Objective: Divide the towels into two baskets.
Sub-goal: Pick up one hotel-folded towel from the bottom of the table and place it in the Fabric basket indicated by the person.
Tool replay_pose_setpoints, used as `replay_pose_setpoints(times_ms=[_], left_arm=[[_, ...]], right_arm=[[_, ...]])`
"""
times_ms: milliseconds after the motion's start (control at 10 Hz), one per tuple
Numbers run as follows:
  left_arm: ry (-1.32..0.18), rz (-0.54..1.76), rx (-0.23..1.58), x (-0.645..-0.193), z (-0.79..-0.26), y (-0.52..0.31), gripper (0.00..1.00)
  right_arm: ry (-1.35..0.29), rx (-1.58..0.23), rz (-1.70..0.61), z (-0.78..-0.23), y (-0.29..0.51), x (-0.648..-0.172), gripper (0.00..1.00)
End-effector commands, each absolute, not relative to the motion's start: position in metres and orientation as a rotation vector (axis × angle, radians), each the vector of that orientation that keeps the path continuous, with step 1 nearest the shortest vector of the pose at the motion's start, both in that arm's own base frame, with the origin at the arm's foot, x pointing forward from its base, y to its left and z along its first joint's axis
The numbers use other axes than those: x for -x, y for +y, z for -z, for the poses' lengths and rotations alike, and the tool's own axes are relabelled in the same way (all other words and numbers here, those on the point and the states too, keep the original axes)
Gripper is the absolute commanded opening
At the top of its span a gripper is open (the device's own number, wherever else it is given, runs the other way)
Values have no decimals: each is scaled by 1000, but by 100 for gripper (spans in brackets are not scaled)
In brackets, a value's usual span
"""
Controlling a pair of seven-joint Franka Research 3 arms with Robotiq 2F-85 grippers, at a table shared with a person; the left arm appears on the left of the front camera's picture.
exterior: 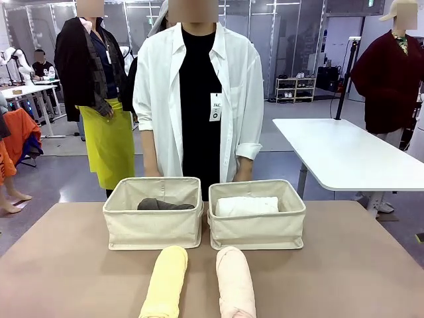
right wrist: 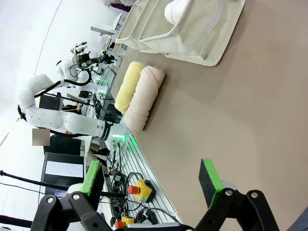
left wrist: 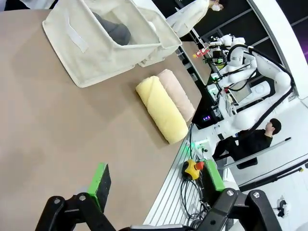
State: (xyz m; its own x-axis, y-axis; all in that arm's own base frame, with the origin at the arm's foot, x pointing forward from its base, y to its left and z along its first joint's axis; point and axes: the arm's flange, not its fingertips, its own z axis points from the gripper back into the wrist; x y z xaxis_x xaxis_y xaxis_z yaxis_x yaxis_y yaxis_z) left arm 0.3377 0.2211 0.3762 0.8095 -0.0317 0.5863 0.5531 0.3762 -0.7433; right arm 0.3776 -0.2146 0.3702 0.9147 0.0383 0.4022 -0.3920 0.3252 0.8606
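Note:
Two beige baskets stand side by side at the table's far side. The left basket [exterior: 152,225] [left wrist: 91,45] holds the dark grey towel [exterior: 165,205] [left wrist: 115,31]. In the right basket [exterior: 257,228] [right wrist: 192,36] lies the white towel [exterior: 246,206] [right wrist: 180,9]. The yellow towel [exterior: 164,281] [left wrist: 161,108] [right wrist: 126,84] and the pale pink towel [exterior: 236,281] [left wrist: 178,94] [right wrist: 144,96] lie parallel on the table in front of the baskets. My left gripper [left wrist: 163,202] hangs open over bare table left of the yellow towel. Right of the pink towel, my right gripper [right wrist: 150,185] is open and holds nothing.
A person in a white shirt [exterior: 199,99] stands right behind the baskets, hands low at the table's far edge. A white table [exterior: 344,152] stands at the back right. Cables and an emergency-stop box [left wrist: 191,167] [right wrist: 142,190] sit along the near table edge.

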Motion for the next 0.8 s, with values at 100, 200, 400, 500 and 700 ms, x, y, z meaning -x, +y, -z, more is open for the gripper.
replay_pose_setpoints(times_ms=[100,200,400,500,700], left_arm=[[-564,407,1145,-333,-381,221,96],[-564,407,1145,-333,-381,221,96],[-564,407,1145,-333,-381,221,96],[-564,407,1145,-333,-381,221,96],[-564,407,1145,-333,-381,221,96]], right_arm=[[-365,-1208,-289,-370,-211,-376,100],[-365,-1208,-289,-370,-211,-376,100],[-365,-1208,-289,-370,-211,-376,100],[-365,-1208,-289,-370,-211,-376,100],[-365,-1208,-289,-370,-211,-376,100]])
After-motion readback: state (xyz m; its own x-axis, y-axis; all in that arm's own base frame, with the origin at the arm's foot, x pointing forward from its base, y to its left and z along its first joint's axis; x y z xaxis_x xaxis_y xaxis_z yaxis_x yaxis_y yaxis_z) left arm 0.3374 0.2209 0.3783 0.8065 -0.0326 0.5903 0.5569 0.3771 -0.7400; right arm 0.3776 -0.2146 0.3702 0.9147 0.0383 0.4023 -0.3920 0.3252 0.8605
